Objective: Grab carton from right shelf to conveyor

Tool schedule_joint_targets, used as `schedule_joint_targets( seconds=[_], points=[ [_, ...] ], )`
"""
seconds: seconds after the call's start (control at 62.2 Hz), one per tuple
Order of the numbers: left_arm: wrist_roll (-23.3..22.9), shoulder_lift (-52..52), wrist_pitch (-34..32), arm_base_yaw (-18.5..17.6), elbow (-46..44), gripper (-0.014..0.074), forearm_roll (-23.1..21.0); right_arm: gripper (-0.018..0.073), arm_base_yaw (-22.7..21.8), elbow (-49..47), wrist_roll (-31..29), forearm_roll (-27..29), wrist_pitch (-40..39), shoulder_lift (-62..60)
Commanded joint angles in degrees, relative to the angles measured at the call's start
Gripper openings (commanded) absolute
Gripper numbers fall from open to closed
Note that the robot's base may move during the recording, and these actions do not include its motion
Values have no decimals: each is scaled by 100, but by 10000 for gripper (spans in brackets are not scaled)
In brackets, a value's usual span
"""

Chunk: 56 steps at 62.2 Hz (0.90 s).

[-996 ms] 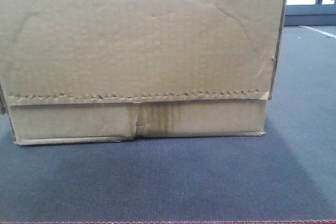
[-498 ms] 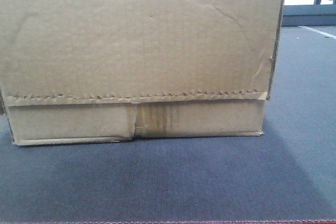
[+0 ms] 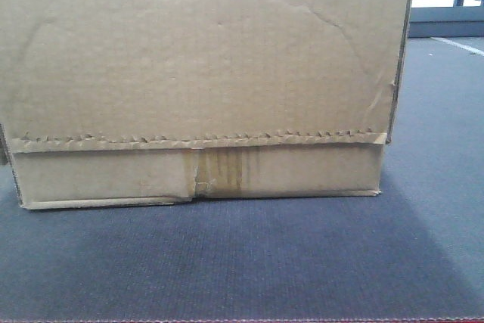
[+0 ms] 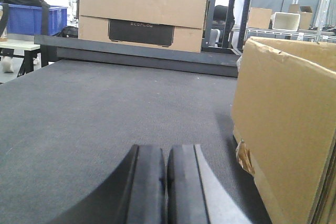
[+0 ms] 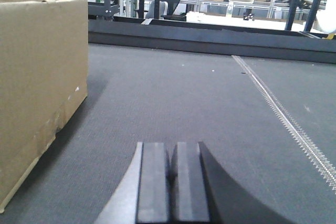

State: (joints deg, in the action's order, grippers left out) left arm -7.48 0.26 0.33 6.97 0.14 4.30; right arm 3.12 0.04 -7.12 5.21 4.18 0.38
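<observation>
Between the earlier front views and the current one, nothing shows any real displacement: the carton (image 3: 200, 85) occupies the same place on the conveyor (image 3: 242, 262), with only a slight wobble in framing.

Arm pose: the left gripper (image 4: 166, 187) lies low and nearly level over the belt, its jaws closed pad against pad with nothing between them. The carton's side wall (image 4: 286, 129) stands just to its right, apart from the pads. The right gripper (image 5: 173, 187) is in the mirrored pose, low over the belt, jaws pressed together and empty, with the carton (image 5: 39, 77) to its left and not in contact.

Carton location: it rests flat on the dark grey belt, between the two grippers. The serrated flap edge (image 3: 197, 140) runs across its front face, with a yellowish tape stain (image 3: 227, 170) below it at centre. A thin red edge line (image 3: 242, 321) marks the near belt border.

Visibility limits: the front view cuts off the carton's top and left side, and shows neither gripper. Both wrist views crop the arms behind the pads. Beyond the belt, a second cardboard box (image 4: 142, 17) carries a dark label too small to read reliably, and a blue bin (image 4: 31, 18) is partly hidden at the left edge.
</observation>
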Motion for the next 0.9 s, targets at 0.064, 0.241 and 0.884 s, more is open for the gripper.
schedule_joint_targets(
  seconds=[0.064,0.241,0.884],
  points=[
    [19,-26,-131,24,-14,13,-31,-65,-19,-4,-43,-49,-311,-38],
    [19,-26,-131,24,-14,13,-31,-65,-19,-4,-43,-49,-311,-38],
    [19,-26,-131,24,-14,13,-31,-65,-19,-4,-43,-49,-311,-38]
  ],
)
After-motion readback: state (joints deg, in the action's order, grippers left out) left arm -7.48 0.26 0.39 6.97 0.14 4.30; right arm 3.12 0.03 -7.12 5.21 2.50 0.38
